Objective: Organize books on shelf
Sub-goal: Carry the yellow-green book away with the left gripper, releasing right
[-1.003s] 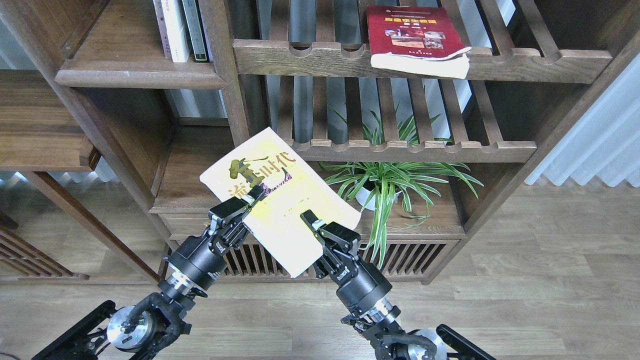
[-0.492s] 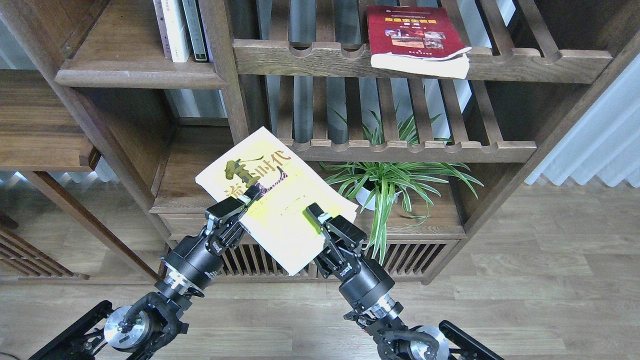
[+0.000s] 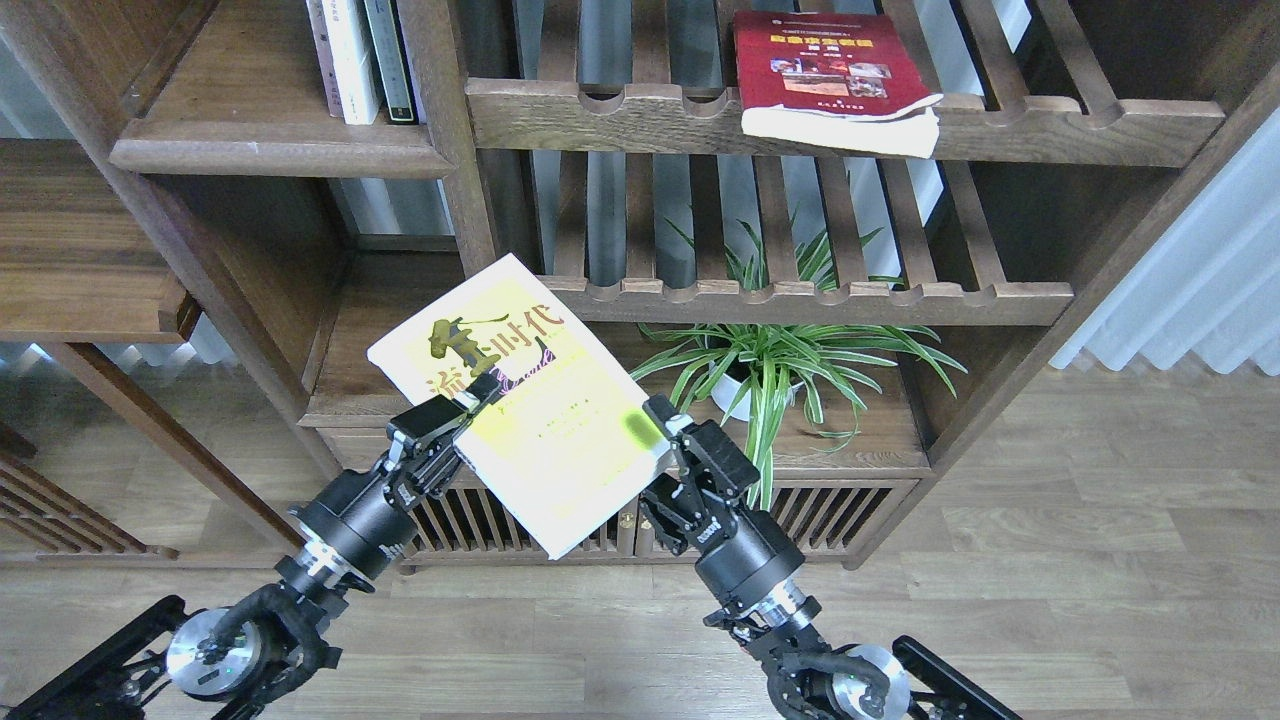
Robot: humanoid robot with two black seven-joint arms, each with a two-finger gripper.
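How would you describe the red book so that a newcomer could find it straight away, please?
Look at the top slatted rack of the wooden bookcase, right of the upright books. The red book lies flat there, overhanging the notched rail; it alone has a red cover with small photos.

One head-height view looks forward and down, fairly close to the bookcase (image 3: pixel 450 200); the floor (image 3: pixel 1050 560) perhaps farther.

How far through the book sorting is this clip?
Early to midway. Upright books already stand on the upper left shelf. In hand: the yellow-green book, gripped by the left pincer, with the right pincer at its edge. Left: the red book lying flat on the slatted rack.
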